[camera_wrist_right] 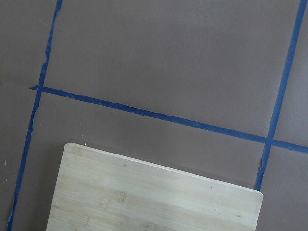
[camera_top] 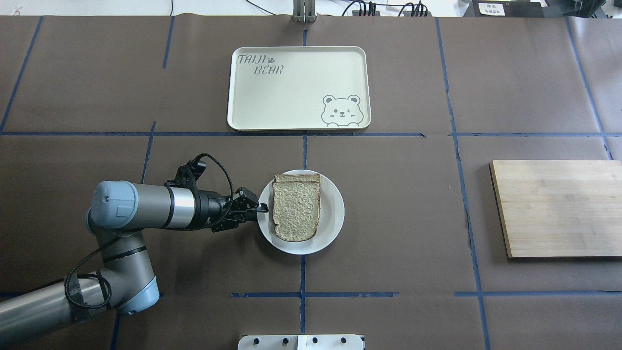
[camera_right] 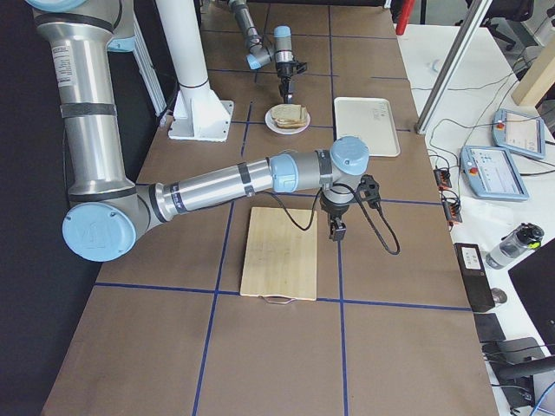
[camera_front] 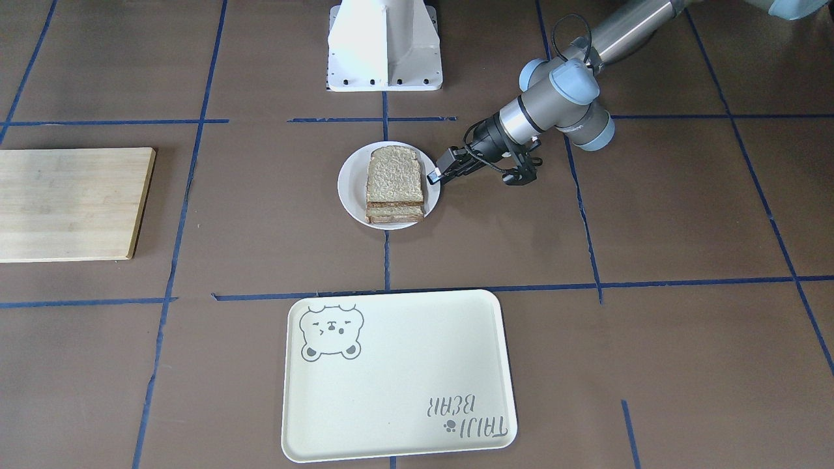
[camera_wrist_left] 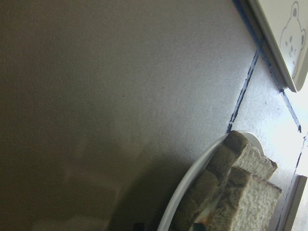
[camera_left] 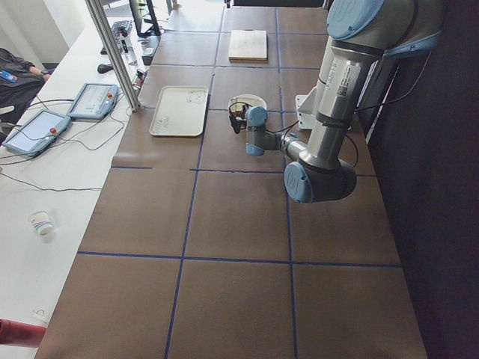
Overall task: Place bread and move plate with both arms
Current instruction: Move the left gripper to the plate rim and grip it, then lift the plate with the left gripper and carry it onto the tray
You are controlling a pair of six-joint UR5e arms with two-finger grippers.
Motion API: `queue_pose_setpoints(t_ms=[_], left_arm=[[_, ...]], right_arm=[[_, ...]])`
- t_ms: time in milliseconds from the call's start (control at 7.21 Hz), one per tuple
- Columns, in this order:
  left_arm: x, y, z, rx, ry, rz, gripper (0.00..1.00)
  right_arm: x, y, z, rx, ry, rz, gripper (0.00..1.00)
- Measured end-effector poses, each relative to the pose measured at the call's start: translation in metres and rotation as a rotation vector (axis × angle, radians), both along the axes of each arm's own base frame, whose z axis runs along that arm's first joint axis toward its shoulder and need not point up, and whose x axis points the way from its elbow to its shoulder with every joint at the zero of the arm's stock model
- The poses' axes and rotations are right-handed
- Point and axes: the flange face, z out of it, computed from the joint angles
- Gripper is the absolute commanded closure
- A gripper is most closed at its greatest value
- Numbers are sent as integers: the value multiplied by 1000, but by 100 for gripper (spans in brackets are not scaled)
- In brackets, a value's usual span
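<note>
The bread point(camera_front: 394, 176) is a domed, dark-crusted slice lying on top of other slices on the small white plate point(camera_front: 352, 189) at the table's middle. It also shows in the overhead view point(camera_top: 296, 206) on the plate point(camera_top: 333, 214). My left gripper point(camera_top: 261, 209) lies low and level at the plate's left rim, fingertips close together with one over the rim, still partly open and closing on the plate. The left wrist view shows the plate's rim point(camera_wrist_left: 192, 187) and the bread point(camera_wrist_left: 231, 192) up close. My right gripper point(camera_right: 336, 230) hangs over the wooden board's corner; it is wide open.
A cream bear tray point(camera_top: 291, 87) lies beyond the plate, across a blue tape line. A wooden board point(camera_top: 559, 209) lies on the robot's right side; it fills the lower part of the right wrist view point(camera_wrist_right: 154, 192). The white pedestal base point(camera_front: 384, 45) stands behind the plate.
</note>
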Motion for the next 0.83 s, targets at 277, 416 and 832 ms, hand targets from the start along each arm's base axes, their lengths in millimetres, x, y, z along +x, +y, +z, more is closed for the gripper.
queue_pose_setpoints(t_ms=[277, 416, 832], left_arm=[[7, 5, -1, -1, -1, 11, 59], [9, 7, -3, 1, 2, 15, 59], [18, 8, -7, 2, 4, 21, 93]], right_arm=[[2, 0, 0, 1, 1, 4, 0], [4, 0, 0, 4, 0, 6, 0], [7, 0, 0, 5, 2, 10, 0]])
